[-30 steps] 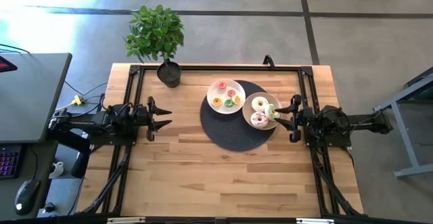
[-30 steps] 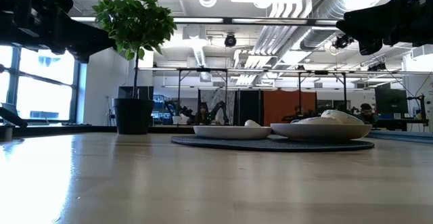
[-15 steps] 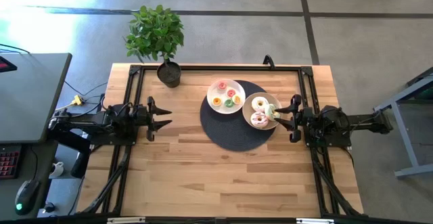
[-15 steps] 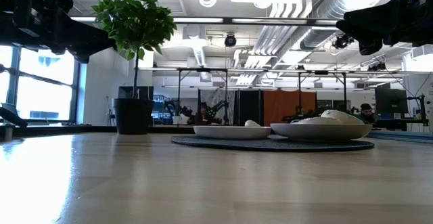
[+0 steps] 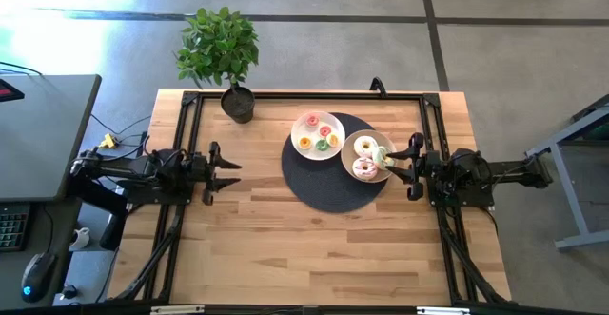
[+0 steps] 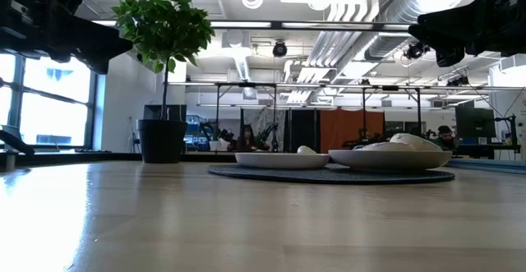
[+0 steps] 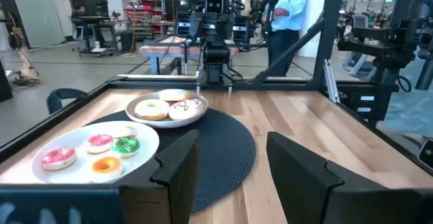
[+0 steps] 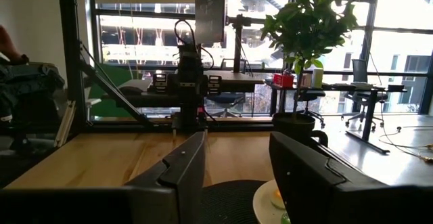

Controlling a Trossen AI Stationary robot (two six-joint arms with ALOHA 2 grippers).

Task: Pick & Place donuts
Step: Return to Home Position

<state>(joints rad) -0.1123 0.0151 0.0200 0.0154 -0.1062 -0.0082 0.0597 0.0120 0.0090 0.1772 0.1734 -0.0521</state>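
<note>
Donuts (image 5: 364, 168) sit on two plates (image 5: 294, 132) between left gripper (image 5: 236, 166) and right gripper (image 5: 390, 166)

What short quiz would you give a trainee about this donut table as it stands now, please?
1. True or false: the left gripper is shut on a donut.
2. What do both round plates rest on? A) the bare wooden tabletop B) the black round woven mat C) the potted green plant
3. Which sits nearer the right gripper: the white round plate of small frosted donuts or the grayish round plate of large frosted donuts?
Key: 1 false, it is open and empty; 2 B; 3 the grayish round plate.
</note>
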